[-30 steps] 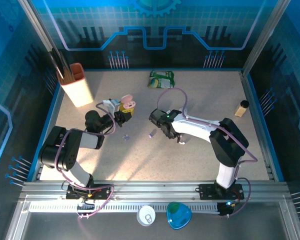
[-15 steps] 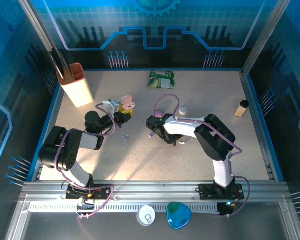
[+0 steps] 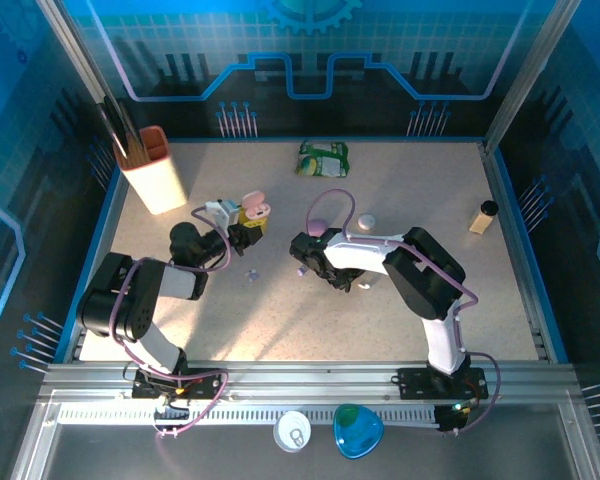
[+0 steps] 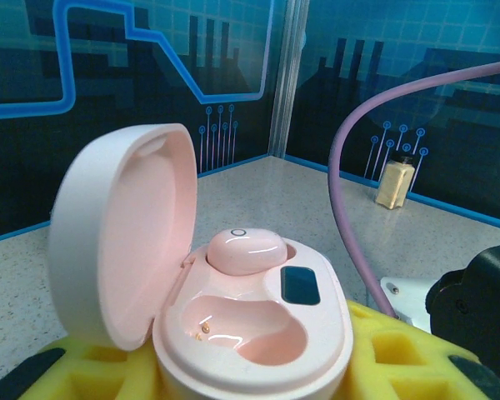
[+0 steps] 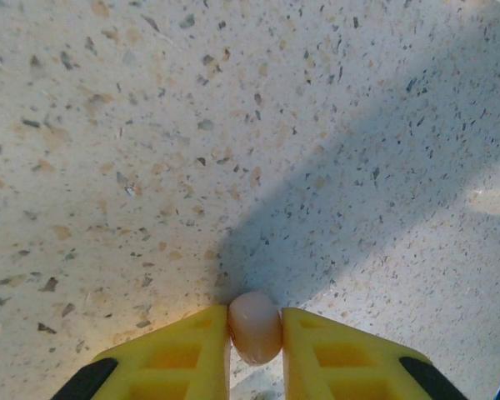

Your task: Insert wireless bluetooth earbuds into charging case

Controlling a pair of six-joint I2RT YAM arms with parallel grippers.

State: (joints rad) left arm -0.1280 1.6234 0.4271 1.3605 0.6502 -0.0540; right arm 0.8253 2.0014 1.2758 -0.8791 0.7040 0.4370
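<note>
The right gripper (image 5: 255, 342): I see its yellow fingers (image 5: 179, 358) closed on a tiny pale pinkish earbud (image 5: 255, 323), pinched between the two tips low over the speckled beige tabletop (image 5: 233, 125). I cannot tell whether the bud touches the surface.

The left gripper (image 3: 246, 226): its yellow foam pads (image 4: 392, 354) clamp a glossy pink plastic charging case (image 4: 317, 333) from both sides, with the lid (image 4: 125, 242) swung open to the left. A second pink earbud (image 4: 246, 250) sits in the far socket. The near socket (image 4: 250, 321) is empty.

Outward, in the overhead view, the right gripper is low near the table's middle, to the right of the left gripper. A tiny pale loose bud (image 3: 250, 274) lies on the table between them, nearer the left gripper. Just beyond the right arm lie a lilac pebble-shaped case (image 3: 318, 224) and a whitish pebble-shaped case (image 3: 366, 221). Further off I see a green foil packet (image 3: 324, 158) at the far edge, a salmon holder of dark sticks (image 3: 152, 172) at the far left, and a small tan bottle (image 3: 483, 216) at the right
</note>
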